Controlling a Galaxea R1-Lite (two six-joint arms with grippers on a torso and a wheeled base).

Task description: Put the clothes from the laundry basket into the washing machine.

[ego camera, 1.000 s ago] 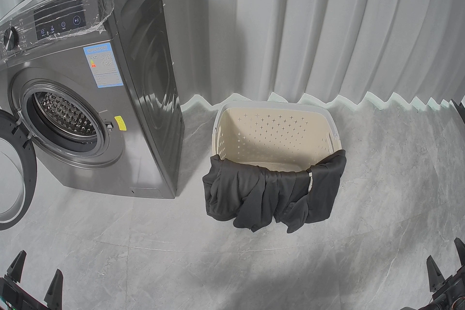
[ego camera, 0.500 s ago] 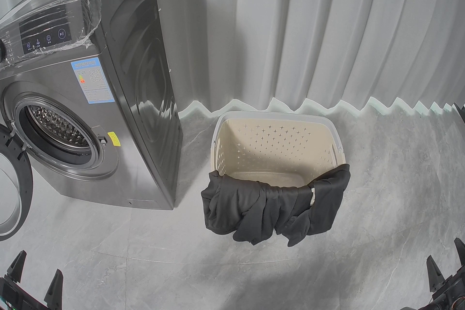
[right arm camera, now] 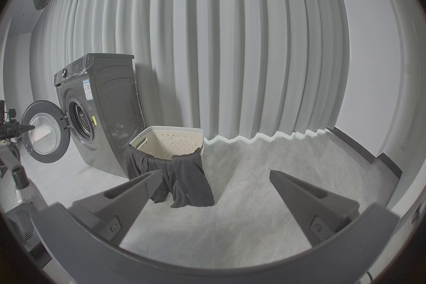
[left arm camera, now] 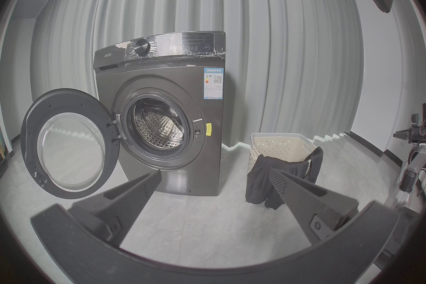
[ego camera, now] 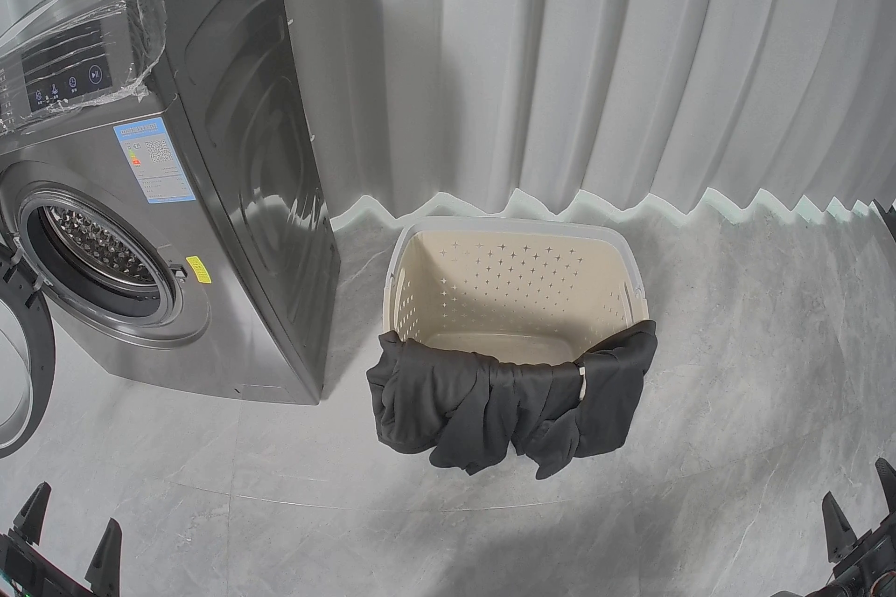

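Clothes [ego camera: 485, 412] lengthwise left-right along laundry basket [ego camera: 513, 228] rim; left fingers [left arm camera: 128, 200], right fingers [right arm camera: 310, 203] spread, empty.

Grey marbled floor [ego camera: 747, 403] carries washing machine [ego camera: 243, 188] at left, door open; laundry basket [ego camera: 516, 226] stands just beside it, near curtain [ego camera: 607, 48] hem.

Head camera has moved. Whole view shifted: grey front-loading washing machine [ego camera: 168, 188] and cream perforated plastic laundry basket [ego camera: 513, 228], dark grey garment [ego camera: 485, 412] over its rim, now sit further left, slightly lower.
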